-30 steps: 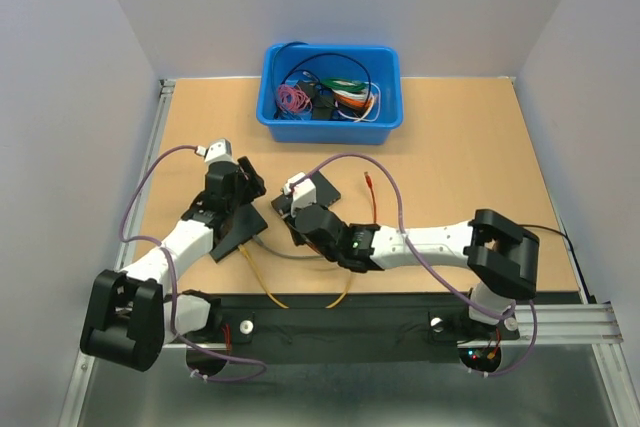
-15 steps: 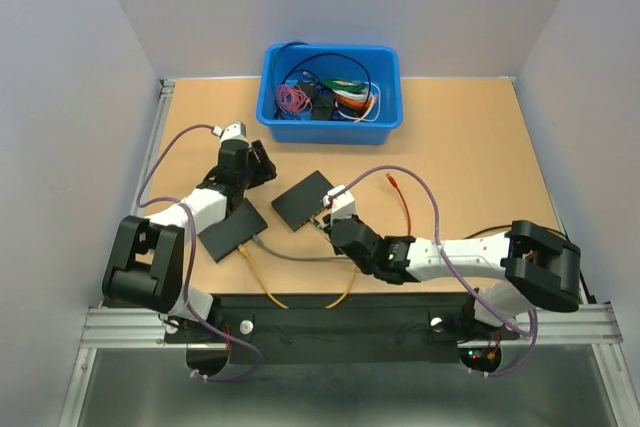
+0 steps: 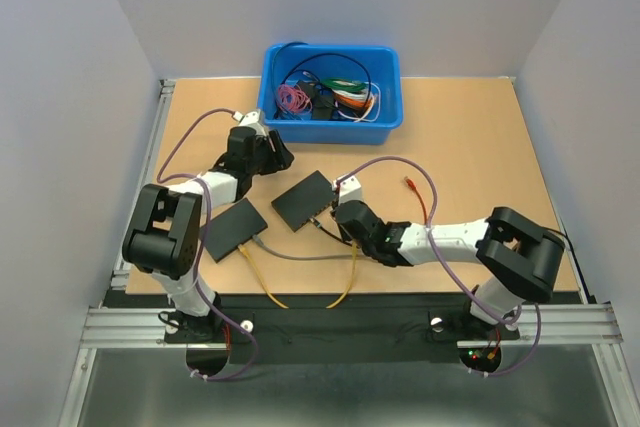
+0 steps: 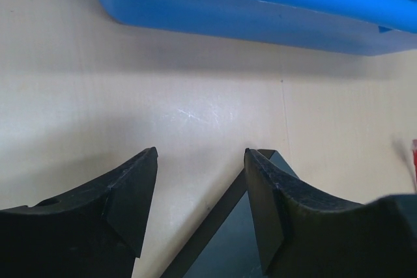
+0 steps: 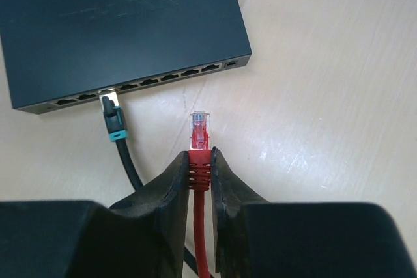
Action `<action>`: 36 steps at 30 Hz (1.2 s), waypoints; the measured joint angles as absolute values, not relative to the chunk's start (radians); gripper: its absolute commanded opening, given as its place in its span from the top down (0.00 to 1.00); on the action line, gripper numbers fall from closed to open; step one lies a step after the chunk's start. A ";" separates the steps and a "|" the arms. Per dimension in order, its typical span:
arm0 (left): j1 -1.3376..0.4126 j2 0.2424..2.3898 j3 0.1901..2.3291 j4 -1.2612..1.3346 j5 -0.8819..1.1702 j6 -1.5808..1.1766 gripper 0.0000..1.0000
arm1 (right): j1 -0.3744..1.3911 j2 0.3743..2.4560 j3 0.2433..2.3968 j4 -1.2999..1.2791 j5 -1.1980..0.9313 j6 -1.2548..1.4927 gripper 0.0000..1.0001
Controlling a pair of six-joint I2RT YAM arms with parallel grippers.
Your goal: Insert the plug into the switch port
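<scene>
A black switch (image 3: 302, 199) lies mid-table, its row of ports (image 5: 150, 83) facing my right gripper. My right gripper (image 5: 200, 154) is shut on a red plug (image 5: 200, 136) by its boot. The clear tip points at the port face and is a short gap away from it. A black cable with a teal boot (image 5: 115, 125) sits in one left port. In the top view the right gripper (image 3: 337, 213) is at the switch's near right edge. My left gripper (image 4: 201, 161) is open and empty over the switch's far corner (image 4: 251, 239), shown in the top view (image 3: 280, 157).
A blue bin (image 3: 330, 125) of cables stands at the back, its wall close ahead of the left gripper (image 4: 247, 21). A second black switch (image 3: 236, 228) lies at the left, with grey (image 3: 300, 255) and yellow (image 3: 268, 287) cables trailing toward the near edge.
My left gripper has moved away from the left switch, back and right toward the bin. My right arm has swung and the gripper with the red plug now faces the switch's ports.
</scene>
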State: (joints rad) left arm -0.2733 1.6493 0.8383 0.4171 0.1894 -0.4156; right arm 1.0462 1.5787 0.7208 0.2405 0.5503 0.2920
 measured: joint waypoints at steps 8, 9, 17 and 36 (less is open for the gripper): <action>-0.287 1.680 0.790 0.490 0.267 -0.416 0.35 | 0.997 1.660 0.726 0.312 0.479 0.292 1.00; -0.295 1.687 0.781 0.493 0.273 -0.416 0.35 | 0.996 1.670 0.728 0.319 0.472 0.292 1.00; -0.354 1.745 0.762 0.516 0.277 -0.416 0.35 | 0.996 1.744 0.760 0.354 0.438 0.290 1.00; -0.394 1.785 0.769 0.590 0.260 -0.416 0.36 | 0.996 1.761 0.792 0.368 0.445 0.276 1.00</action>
